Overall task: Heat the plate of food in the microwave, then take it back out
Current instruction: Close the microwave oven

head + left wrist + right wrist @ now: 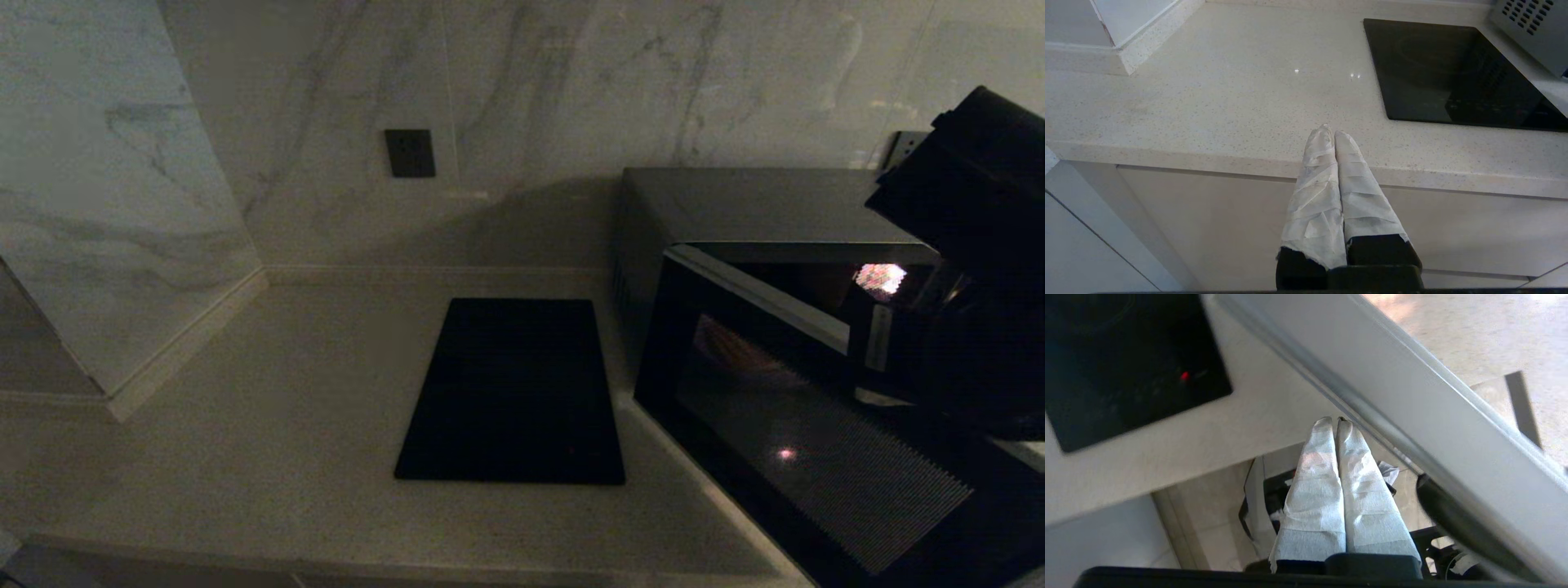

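Right wrist view: the right claw (pixel 1336 421), fingers pressed together and empty, sits beside the swung-out door of the microwave (pixel 735 220) at the desk's right edge, apparently pushing it; plate unseen, left claw (pixel 1333 132) closed, parked.

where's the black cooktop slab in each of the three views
Head view: the cooktop lies flat mid-counter, just left of the microwave.
Left wrist view: cooktop at the upper right, beside the microwave's vented side, beyond the shut left gripper.
Right wrist view: cooktop at the upper left, a red light on it, past the shut right gripper.
Shared landmark: the pale speckled counter around the slab.
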Controlling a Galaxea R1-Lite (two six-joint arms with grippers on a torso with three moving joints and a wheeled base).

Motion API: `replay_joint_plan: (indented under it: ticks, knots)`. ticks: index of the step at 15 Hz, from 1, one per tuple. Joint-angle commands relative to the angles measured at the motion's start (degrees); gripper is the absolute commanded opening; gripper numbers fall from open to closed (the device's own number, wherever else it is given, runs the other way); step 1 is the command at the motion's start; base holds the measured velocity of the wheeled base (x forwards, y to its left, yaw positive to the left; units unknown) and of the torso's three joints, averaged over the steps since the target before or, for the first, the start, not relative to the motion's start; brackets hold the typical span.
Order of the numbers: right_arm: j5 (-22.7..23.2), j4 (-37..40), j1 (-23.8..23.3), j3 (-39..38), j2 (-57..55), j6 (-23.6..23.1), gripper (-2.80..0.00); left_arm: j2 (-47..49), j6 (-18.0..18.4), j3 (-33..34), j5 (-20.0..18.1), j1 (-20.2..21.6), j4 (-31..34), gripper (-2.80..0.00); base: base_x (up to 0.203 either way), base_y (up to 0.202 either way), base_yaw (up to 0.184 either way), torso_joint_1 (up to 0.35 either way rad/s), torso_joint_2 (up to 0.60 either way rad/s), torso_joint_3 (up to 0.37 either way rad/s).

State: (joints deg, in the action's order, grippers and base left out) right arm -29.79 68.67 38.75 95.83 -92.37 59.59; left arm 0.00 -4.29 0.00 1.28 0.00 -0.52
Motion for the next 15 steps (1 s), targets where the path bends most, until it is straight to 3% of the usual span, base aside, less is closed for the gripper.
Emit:
replay_joint_plan:
  ticks: [1,11,15]
  knots:
    - [-0.2,0.3,-2.8,-0.1,0.1,0.3,-2.80,0.1,0.0,0.0,0.0,0.0,0.0,-2.80,0.000,0.000,0.000,0.000,0.00,0.000]
    - [0.2,-2.1,-15.5,0.3,-0.4,-1.9,-2.80,0.0,0.0,0.0,0.0,0.0,0.0,-2.80,0.000,0.000,0.000,0.000,0.00,0.000]
    - [3.1,-5.0,-22.0,0.5,-1.4,-4.7,-2.80,0.0,0.0,0.0,0.0,0.0,0.0,-2.80,0.000,0.000,0.000,0.000,0.00,0.000]
